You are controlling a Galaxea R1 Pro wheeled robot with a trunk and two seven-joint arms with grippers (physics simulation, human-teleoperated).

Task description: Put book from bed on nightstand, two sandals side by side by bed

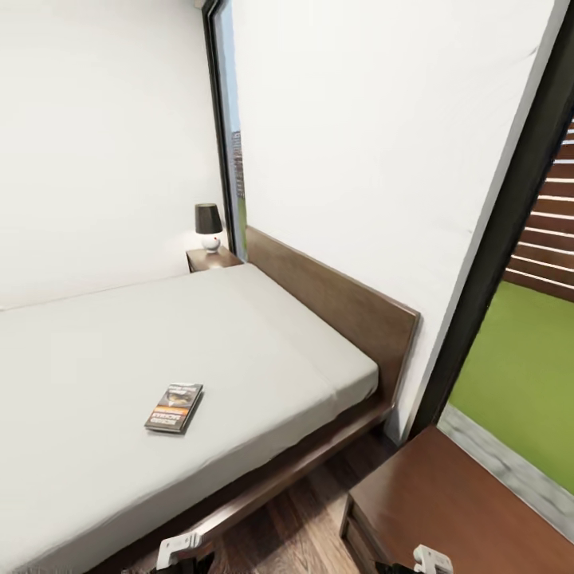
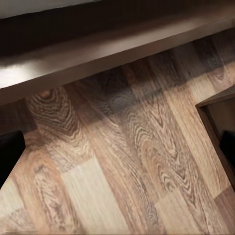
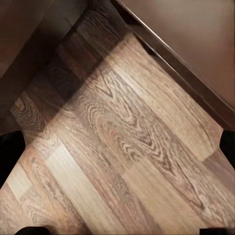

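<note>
The book lies flat on the light-grey mattress of the bed, near its front edge, dark cover with an orange band. One nightstand stands close at the lower right, beside the headboard. A second nightstand is at the bed's far side. My left gripper and right gripper hang low over the wood floor between bed and near nightstand, both open and holding nothing. White arm parts poke in at the bottom edge. The sandals are out of view.
A small lamp with a black shade stands on the far nightstand. A tall black-framed window is at the right, green lawn behind it. The bed frame and near nightstand bound a narrow strip of plank floor.
</note>
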